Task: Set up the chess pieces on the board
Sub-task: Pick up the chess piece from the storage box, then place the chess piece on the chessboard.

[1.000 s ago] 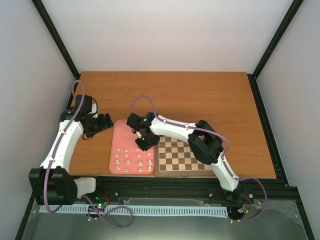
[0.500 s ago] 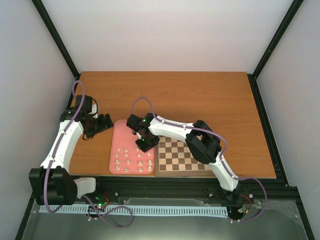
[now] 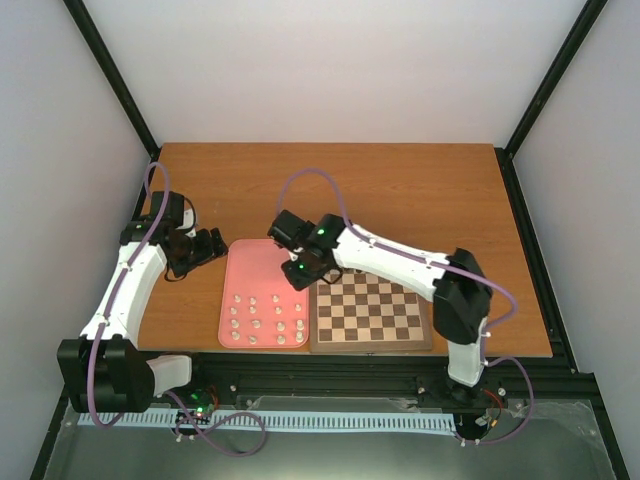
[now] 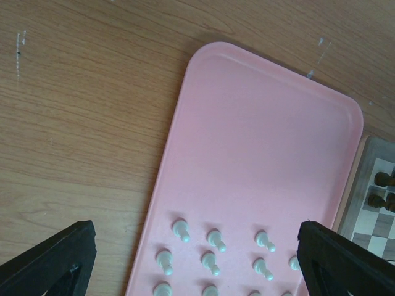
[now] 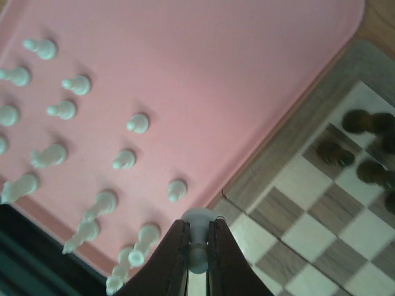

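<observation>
The right gripper [image 5: 197, 246] has just pinched 1 white pawn [image 5: 199, 225], lifting it off the pink tray [image 5: 216, 61] toward the chessboard [image 5: 296, 203].

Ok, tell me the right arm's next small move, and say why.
Probably swing the right gripper sideways over the board and lower it onto a free square. Its jaws are shut on a white piece, held above the tray edge. The squares just beside it look bare, and the dark pieces sit farther off.
</observation>
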Available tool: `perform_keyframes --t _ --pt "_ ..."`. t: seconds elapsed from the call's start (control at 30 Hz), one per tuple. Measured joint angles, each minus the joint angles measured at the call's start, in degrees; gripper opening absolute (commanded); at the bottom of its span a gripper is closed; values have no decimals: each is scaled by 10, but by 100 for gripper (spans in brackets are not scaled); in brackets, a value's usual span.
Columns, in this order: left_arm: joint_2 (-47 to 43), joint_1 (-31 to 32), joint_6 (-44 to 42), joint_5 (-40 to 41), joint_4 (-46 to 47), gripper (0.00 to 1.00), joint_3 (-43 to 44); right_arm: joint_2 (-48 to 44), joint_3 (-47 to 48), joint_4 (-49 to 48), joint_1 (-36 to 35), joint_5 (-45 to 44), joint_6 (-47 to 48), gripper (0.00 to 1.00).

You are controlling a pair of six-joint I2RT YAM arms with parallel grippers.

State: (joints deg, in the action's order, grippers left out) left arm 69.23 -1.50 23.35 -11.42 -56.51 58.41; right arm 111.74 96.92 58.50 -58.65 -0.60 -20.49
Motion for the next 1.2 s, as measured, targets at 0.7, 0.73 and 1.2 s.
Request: perform_keyframes --t 0.7,0.73,1.2 --pt "5 0 0 -10 8 100 0 -82 -212 -29 -24 43 -16 3" --pt "5 0 0 -11 8 100 -1 -82 -212 -30 -26 43 -16 3" --pt "5 0 0 -13 12 100 -15 -70 -214 -31 -38 54 -19 3"
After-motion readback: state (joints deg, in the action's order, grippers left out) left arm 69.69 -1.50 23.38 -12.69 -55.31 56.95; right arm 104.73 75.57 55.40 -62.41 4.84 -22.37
